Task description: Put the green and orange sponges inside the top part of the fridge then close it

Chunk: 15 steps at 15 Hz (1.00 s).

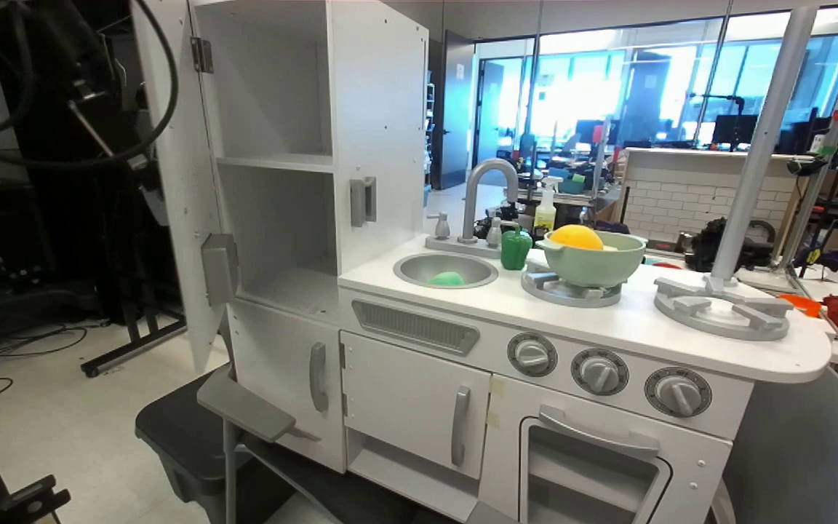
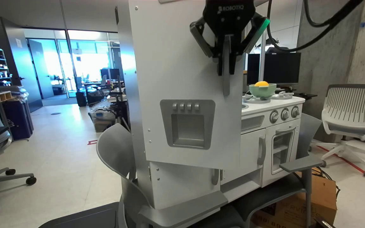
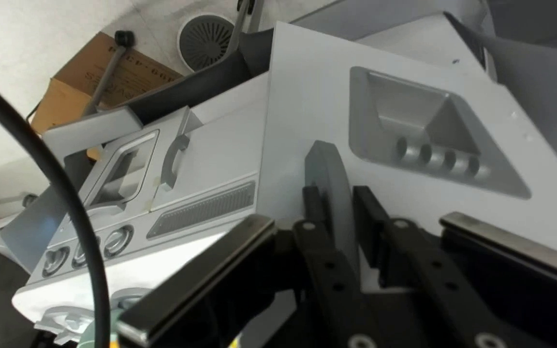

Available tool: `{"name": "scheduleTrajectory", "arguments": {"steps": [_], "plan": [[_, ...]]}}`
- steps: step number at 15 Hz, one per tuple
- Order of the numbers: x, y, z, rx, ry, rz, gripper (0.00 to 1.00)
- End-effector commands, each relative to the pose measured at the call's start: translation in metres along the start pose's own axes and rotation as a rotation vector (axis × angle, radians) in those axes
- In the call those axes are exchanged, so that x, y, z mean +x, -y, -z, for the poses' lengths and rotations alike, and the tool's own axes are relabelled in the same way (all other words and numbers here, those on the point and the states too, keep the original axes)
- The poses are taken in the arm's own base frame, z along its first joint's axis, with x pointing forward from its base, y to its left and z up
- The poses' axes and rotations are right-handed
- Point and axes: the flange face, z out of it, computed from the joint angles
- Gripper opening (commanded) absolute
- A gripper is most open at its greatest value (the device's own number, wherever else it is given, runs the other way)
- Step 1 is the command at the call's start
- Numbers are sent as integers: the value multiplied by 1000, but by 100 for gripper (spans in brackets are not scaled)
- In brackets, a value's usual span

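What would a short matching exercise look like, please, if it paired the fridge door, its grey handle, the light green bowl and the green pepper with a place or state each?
Things:
1. fridge door
2. grey door handle
3. light green bowl
4. green pepper

Places or states:
A. on a burner
B. between the jaws of the gripper
C. directly on the counter, beside the sink
D. swung open

Right pairs: 1-D, 2-B, 3-A, 4-C

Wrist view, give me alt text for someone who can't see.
Black fingers straddle the gray handle of a white toy fridge door; whether they grip it is unclear. At left are an oven and knobs, with a dark cable crossing in front.
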Motion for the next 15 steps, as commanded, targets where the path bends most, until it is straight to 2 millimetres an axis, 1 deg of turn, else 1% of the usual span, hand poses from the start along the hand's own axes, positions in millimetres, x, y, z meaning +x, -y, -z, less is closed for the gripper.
{"name": "scheduleTrajectory", "arguments": {"steps": [1,2,4,5,7,8,10,11,12,14,15], "plan": [[-80,43,16,50,81,113,55],[-101,53,22,78,109,156,62],[-144,74,43,117,152,243,77],[-160,81,52,135,170,282,85],[-181,95,69,158,189,335,98],[-186,97,74,167,190,351,100],[-183,98,86,169,191,374,100],[-173,95,95,161,173,377,100],[-162,92,102,151,160,366,100],[-135,79,118,102,135,353,100],[-117,68,125,70,133,346,100]]}}
